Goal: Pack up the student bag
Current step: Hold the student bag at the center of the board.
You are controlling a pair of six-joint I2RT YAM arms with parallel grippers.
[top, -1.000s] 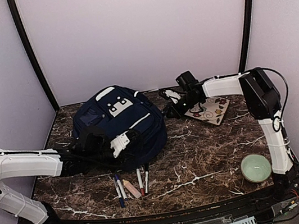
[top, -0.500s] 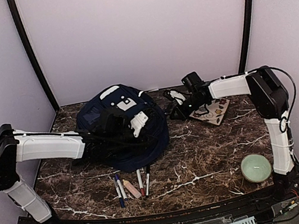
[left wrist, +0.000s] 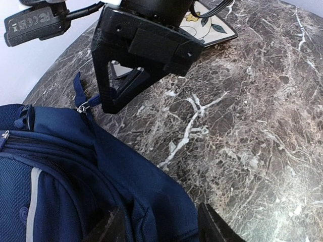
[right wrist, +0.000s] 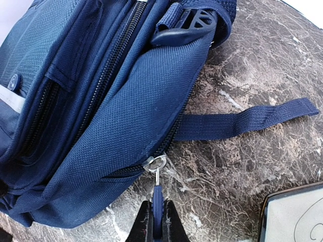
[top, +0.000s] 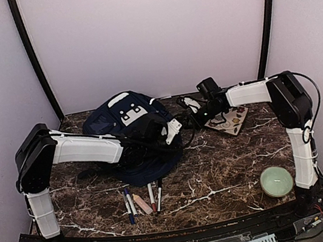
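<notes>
Pinching a thin blue zip tab (right wrist: 158,199), the right claw (right wrist: 157,226) sits at the bottom middle of its wrist view. Its fingers are closed almost together, with only the tab between them. Above the tab, a small metal ring (right wrist: 154,163) joins it to the lower seam of the bag (right wrist: 101,101), which fills the upper left of that view. The bag therefore lies up and to the left of this claw.

The seam bends at the ring. One part runs left along the bag's lower edge, and the other climbs toward the upper right beside a loose strap (right wrist: 242,121) lying on the marble table (right wrist: 237,176). I judge that a pull must follow one of those lines, but I cannot tell which one opens the bag.

The left claw (left wrist: 161,228) is at the bottom edge of its own view. Its fingers are apart with a fold of the bag between them, and I cannot tell whether they press the cloth.

From above, both claws meet at the bag's right edge, near mid-frame. Pens (top: 142,201) lie below the bag in that frame.
</notes>
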